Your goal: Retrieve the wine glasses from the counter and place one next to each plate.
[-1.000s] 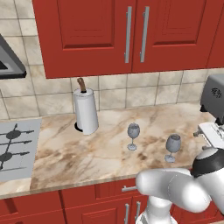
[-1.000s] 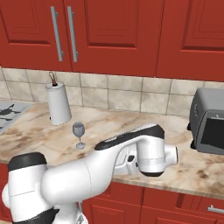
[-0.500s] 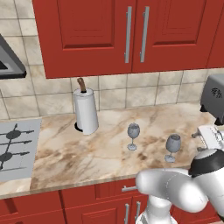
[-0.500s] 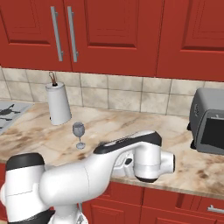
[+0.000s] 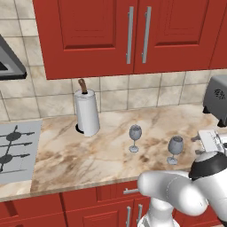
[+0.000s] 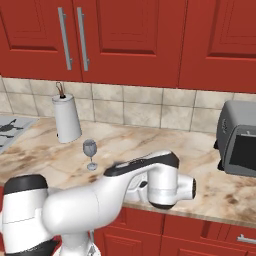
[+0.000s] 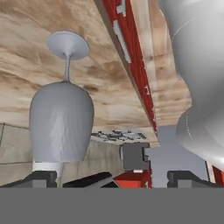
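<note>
Wine glasses point(image 5: 135, 137) point(image 5: 175, 149) upright on counter point(image 5: 97, 155) (stems vertical), pincer point(image 7: 111, 179) open beside nearer glass

The robot's white forearm is covering one of the two translucent grey-blue stemmed wine glasses in the right base view, leaving only the glass point(image 6: 90, 153) near the white paper towel roll point(image 6: 66, 119) showing. The grey toaster oven point(image 6: 240, 145) is running off the right edge there, and in the left base view it point(image 5: 216, 93) is being cut by the right edge too. The grey gas hob point(image 5: 13, 150) is slipping off the left edge. In the hand view the dark finger tips point(image 7: 43, 178) are barely rising above the bottom, and the nearest glass point(image 7: 62, 120) is appearing upside down, its rim fully in view just above the left one.
</note>
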{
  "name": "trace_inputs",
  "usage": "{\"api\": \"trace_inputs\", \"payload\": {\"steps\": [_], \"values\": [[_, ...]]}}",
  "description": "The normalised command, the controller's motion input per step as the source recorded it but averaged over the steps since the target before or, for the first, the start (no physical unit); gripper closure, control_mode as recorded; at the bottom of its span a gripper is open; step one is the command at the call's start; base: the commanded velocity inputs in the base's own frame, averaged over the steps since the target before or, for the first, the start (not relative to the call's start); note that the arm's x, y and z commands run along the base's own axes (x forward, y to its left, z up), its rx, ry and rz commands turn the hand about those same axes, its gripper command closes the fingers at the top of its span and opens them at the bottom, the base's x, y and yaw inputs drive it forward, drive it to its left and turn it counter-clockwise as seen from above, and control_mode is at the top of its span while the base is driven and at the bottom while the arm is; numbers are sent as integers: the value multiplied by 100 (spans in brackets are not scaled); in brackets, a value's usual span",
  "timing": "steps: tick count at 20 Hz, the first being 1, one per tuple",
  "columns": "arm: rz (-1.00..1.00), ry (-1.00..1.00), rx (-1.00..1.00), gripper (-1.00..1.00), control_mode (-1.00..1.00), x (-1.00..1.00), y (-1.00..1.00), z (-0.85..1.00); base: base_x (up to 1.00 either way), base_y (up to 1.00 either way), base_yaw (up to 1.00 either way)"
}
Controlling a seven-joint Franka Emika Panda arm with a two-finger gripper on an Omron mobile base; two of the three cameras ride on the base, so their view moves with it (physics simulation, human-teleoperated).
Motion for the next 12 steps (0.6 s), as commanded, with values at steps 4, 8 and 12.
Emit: {"api": "trace_inputs", "payload": {"steps": [4, 8, 12], "values": [[-2, 9, 0, -100, -100, 32, 0, -28, 0, 0, 0], [-1, 10, 0, -100, -100, 20, 0, -25, 0, 0, 0], [-1, 0, 0, -100, -100, 4, 0, -11, 0, 0, 0]]}}
